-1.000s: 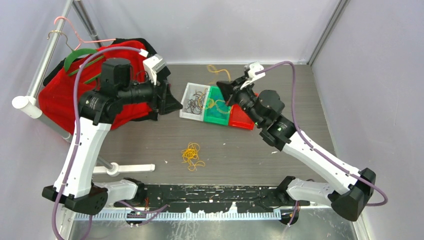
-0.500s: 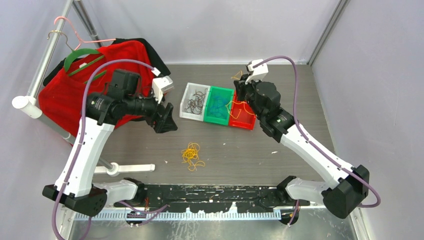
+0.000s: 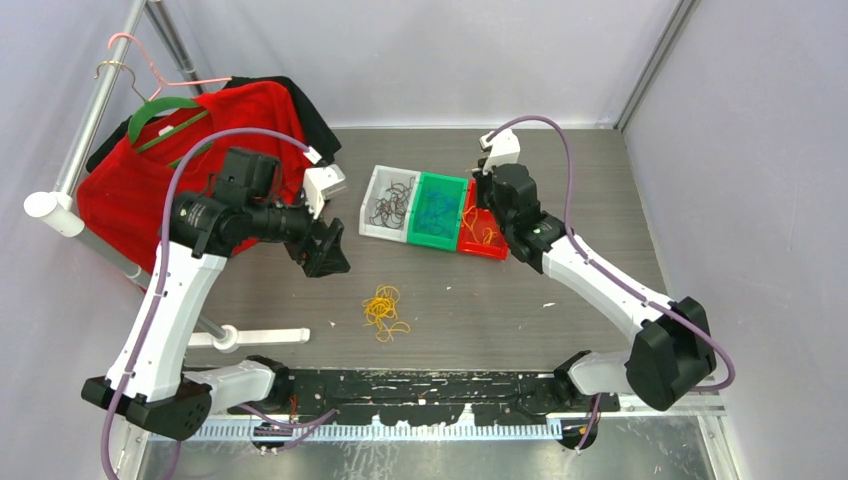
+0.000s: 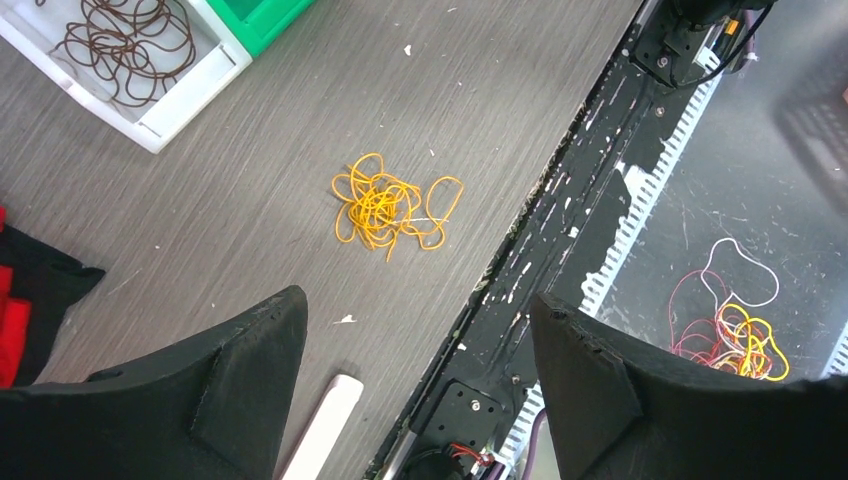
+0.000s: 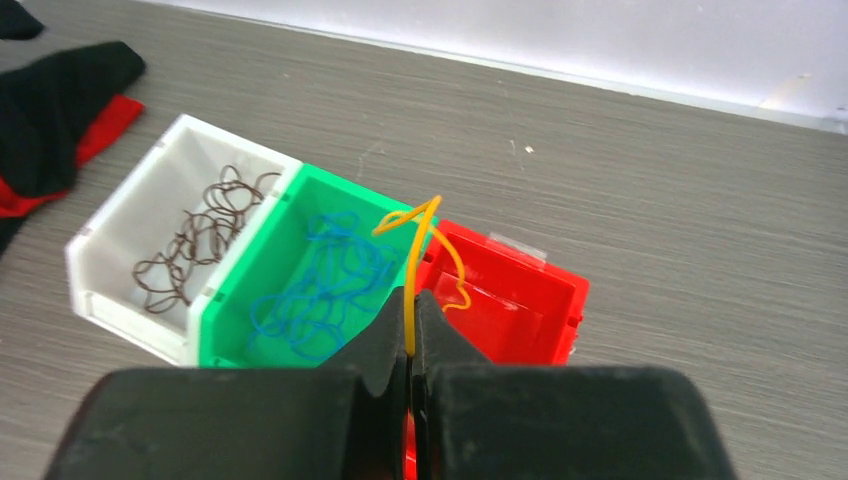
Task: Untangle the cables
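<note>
On the table, beside a red cloth, three bins are lined up: a white bin in which brown cords are gathered, a green bin in which blue cords are gathered, and a red bin.

The left gripper is held above the table with its jaws spread wide and nothing between them. A yellow tangle lies loose on the table ahead of it, well apart from the bins.

The right gripper is poised over the red bin, its jaws pressed together on one yellow cord, which curls upward from the pinch.

The step in hand is judged to be sorting: a freed cord is being delivered. Next, the right jaws would need to be opened squarely over the red bin, and a single loop of the tangle singled out for the left gripper.
</note>
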